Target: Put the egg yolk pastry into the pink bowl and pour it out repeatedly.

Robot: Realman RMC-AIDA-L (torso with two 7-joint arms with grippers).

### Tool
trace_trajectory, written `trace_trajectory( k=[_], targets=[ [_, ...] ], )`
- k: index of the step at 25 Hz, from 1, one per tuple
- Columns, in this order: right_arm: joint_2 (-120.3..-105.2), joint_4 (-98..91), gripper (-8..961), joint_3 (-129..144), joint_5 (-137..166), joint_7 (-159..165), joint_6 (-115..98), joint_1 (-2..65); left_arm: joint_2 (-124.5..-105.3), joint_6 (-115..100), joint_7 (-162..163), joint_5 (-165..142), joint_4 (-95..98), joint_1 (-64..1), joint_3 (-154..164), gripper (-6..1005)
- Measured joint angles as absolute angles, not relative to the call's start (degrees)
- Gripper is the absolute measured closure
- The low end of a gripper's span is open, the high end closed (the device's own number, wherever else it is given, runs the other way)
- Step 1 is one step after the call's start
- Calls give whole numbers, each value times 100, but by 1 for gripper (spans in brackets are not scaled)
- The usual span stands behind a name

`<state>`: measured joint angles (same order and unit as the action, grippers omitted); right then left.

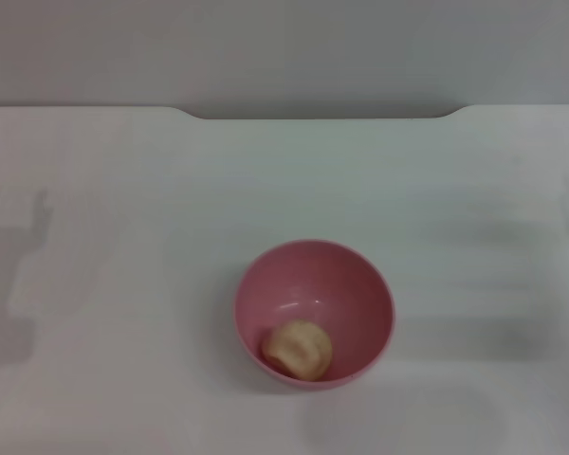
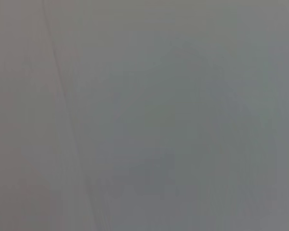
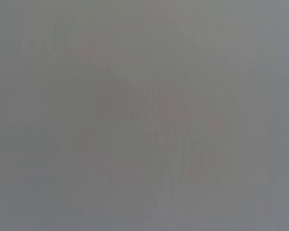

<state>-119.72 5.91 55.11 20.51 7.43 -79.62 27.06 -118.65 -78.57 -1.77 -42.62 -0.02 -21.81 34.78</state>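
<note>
Egg yolk pastry [image 1: 299,349] sits inside the pink bowl [image 1: 356,284], low against the wall nearest us — we'd guess it settled there after being dropped in, since the curved floor lets it roll to one side. Bowl stands upright on the white surface [image 1: 123,190], close to the near edge, roughly mid-width, well clear of the far edge. So the "put in" half looks done; the pour-out is what's left. Count: one pastry, one bowl. Both wrist views show only blank grey; the left hand is open, but we can't tell the right one's state or the position of either.
</note>
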Motion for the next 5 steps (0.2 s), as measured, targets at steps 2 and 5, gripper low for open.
trace_trajectory(
  k=[2, 5],
  targets=[
    [-11967, 589, 423, 5511, 2049, 749, -7947, 2711, -11862, -7857, -174, -4254, -43, -2188, 3471, 311],
    [-11963, 538, 423, 5511, 2046, 761, -7826, 2714, -11860, -7856, -169, -4265, -58, -2185, 3470, 311]
  ],
)
